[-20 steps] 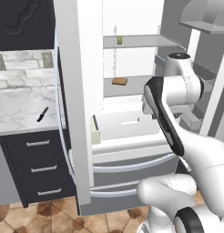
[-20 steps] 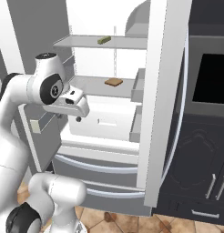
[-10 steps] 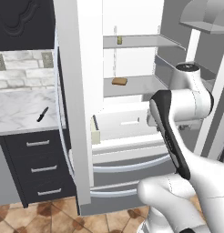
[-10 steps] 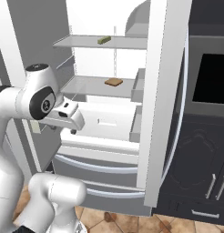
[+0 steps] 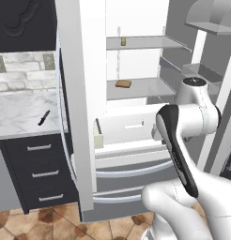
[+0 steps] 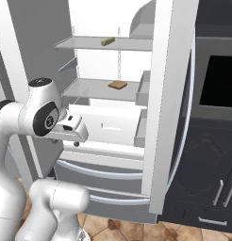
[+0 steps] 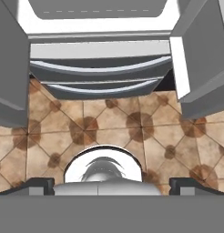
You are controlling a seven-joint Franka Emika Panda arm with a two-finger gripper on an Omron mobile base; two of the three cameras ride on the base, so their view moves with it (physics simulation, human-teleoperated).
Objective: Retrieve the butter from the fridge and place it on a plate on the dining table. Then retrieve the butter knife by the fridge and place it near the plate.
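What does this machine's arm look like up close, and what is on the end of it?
A chunky arm of glossy white rounded shells with dark grey joints and a black band down the forearm. Its pincer is a boxy white hand with two small dark finger tips.

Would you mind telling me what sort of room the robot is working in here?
A home kitchen, by the look of it: an open steel fridge with shelves, a marble counter over dark drawers with a knife on it, and a tiled floor.

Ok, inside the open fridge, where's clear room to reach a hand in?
The top shelf is bare left of the butter. The middle shelf is bare left of the brown slab. The right side is tighter, by the door bins.
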